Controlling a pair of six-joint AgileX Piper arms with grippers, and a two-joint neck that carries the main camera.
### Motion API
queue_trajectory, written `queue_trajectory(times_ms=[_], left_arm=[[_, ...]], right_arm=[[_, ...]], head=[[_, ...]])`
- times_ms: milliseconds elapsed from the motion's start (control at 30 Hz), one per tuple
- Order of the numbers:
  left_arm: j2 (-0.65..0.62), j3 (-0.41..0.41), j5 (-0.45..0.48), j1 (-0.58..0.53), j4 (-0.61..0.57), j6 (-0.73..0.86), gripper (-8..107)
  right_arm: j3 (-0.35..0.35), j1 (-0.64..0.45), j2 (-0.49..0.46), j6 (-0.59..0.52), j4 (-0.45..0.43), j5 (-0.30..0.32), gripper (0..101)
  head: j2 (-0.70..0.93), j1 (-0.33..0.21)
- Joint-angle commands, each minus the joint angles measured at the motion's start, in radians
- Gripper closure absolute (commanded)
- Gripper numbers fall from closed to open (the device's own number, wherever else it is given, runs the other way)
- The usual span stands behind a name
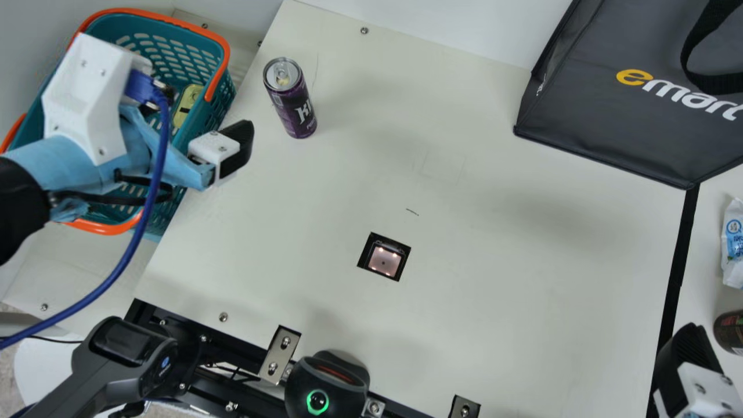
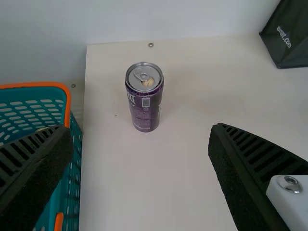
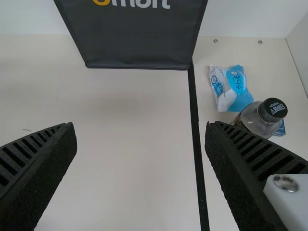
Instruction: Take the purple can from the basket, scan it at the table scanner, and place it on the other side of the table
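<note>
Can (image 1: 290, 98), purple, stands upright on the desk (image 1: 499, 278) at your main view's upper left, right of the basket (image 1: 222, 107). Near it, your left pincer (image 1: 206, 110) is spread; at lower right, your right pincer (image 1: 689, 355) is spread too.

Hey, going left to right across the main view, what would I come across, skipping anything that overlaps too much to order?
Teal basket, purple can, table scanner, dark bag with a black strap.
</note>
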Motion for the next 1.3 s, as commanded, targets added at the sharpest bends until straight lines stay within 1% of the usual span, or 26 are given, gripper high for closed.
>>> queue_trajectory(times_ms=[0,500,700,833,1000,1267], left_arm=[[0.0,0.0,0.0,0.0,0.0,0.0,9],[0.0,0.0,-0.002,0.0,0.0,0.0,9],[0.006,-0.005,-0.002,-0.011,0.011,-0.014,9],[0.036,-0.023,-0.004,-0.028,0.022,-0.033,9],[0.104,-0.048,-0.019,-0.067,0.054,-0.082,9],[0.237,-0.096,-0.073,-0.14,0.142,-0.2,9]], right_arm=[[0.0,0.0,0.0,0.0,0.0,0.0,6],[0.0,0.0,0.0,0.0,0.0,0.002,6],[0.0,0.0,0.0,0.0,0.0,0.002,6],[0.0,0.0,0.0,0.0,0.0,0.002,6],[0.0,0.0,0.0,0.0,0.0,0.002,6],[0.0,0.0,0.0,0.0,0.0,0.002,6]], head=[[0.004,-0.026],[-0.345,-0.026],[-0.345,-0.026],[-0.345,-0.026],[-0.345,-0.026],[-0.345,-0.026]])
